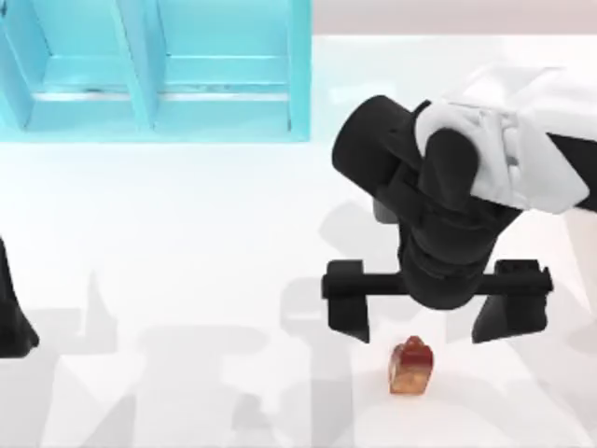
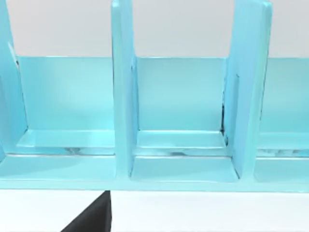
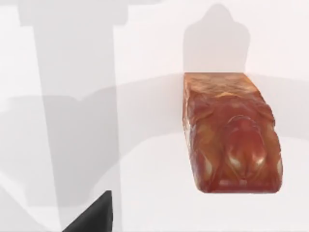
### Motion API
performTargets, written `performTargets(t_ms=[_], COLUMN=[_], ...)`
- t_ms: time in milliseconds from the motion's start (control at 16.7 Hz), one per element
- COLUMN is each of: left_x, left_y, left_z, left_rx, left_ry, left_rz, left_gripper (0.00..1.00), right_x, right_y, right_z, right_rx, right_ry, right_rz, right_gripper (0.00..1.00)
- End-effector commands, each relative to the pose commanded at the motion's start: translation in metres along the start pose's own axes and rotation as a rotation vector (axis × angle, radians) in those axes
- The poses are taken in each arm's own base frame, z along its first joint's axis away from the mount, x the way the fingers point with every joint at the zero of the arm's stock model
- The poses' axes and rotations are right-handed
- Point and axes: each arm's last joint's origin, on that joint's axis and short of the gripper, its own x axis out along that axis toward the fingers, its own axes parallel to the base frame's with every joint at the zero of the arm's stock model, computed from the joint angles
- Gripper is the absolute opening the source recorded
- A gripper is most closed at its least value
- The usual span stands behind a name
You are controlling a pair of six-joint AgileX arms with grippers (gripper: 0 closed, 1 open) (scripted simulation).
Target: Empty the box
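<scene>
bread point(image 1: 412, 367), or something much like a small glazed loaf, lies on the white table point(image 1: 187, 280) toward the top view's right, near the front edge and well apart from the blue box point(image 1: 154, 70) at the back left. the box's compartments look bare in the left wrist view. my right gripper point(image 1: 435, 303) hangs over the table just behind the loaf, its 2 fingers spread wide and holding nothing. my left arm point(image 1: 14, 317) sits parked at the left edge; i cannot tell its finger state. by my judgement the loaf is light and slightly soft, with a shiny crust that could slip, so a gentle pinch across its 2 long flat sides, low and near the middle, should hold it without crushing.
</scene>
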Motion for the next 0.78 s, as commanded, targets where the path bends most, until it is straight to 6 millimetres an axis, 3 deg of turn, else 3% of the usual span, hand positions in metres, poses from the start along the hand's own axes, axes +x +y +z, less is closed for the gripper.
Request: performTargets(t_ms=[240, 420, 600, 780], left_x=[0.000, 0.000, 0.000, 0.000], left_y=[0.000, 0.000, 0.000, 0.000], left_z=[0.000, 0.000, 0.000, 0.000], left_rx=[0.000, 0.000, 0.000, 0.000], left_ry=[0.000, 0.000, 0.000, 0.000], left_rz=[0.000, 0.000, 0.000, 0.000], left_gripper=[1.00, 1.00, 1.00, 1.00], right_x=[0.002, 0.003, -0.006, -0.017], right_y=[-0.001, -0.016, -0.056, -0.121], right_z=[0.004, 0.034, 0.082, 0.124], right_rx=[-0.001, -0.003, -0.001, -0.004], right_ry=[0.009, 0.044, 0.051, 0.038], right_rz=[-0.007, -0.032, -0.027, -0.011], right_gripper=[1.00, 1.00, 1.00, 1.00])
